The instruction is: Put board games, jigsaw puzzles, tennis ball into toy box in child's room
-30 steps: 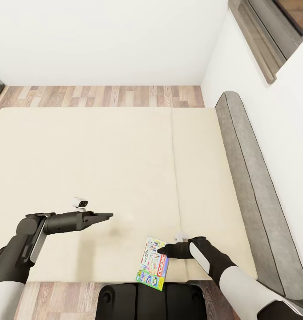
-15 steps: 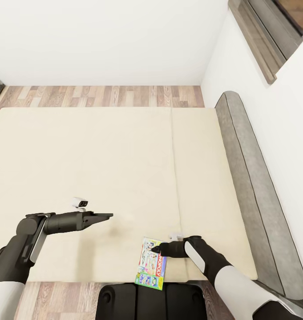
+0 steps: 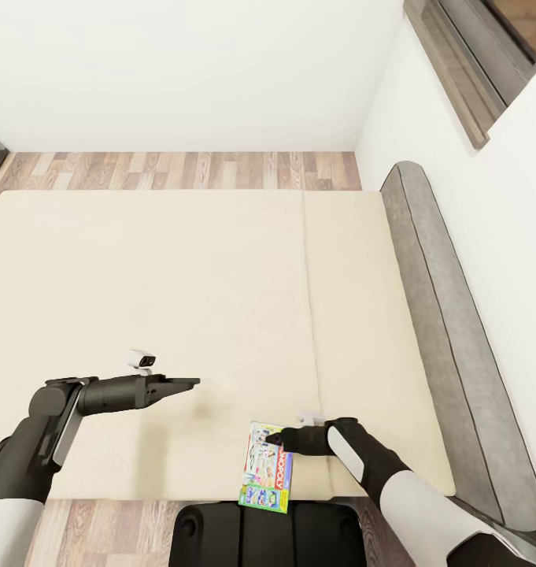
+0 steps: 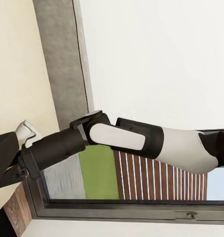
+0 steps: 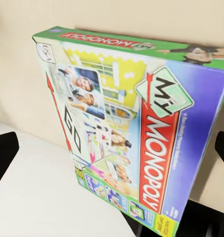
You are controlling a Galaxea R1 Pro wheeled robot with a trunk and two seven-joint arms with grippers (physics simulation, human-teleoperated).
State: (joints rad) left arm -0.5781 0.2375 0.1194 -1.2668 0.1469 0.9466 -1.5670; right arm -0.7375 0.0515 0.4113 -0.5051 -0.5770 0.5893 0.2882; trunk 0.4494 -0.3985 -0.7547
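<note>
Right tool [image 3: 274, 438] has nudged and turned the Monopoly box [image 3: 266, 468] slightly left, overhang at the bed [image 3: 220, 299] edge about unchanged; grip state unclear. Overhang should ease pickup. Left tool [image 3: 190, 383] narrow, idle.

Arms black w/ white shells; black base; small white wrist cams.

Ahead of me, a strip of wood-plank floor [image 3: 181, 170] runs between the near furniture and a plain white wall [image 3: 197, 71]. A second white wall [image 3: 519, 213] stands to my right. High on it sits a window [image 3: 476, 59] with a dark frame. Through the window [image 4: 141, 180], my left wrist camera shows a green patch beside brown slats with white lines.
</note>
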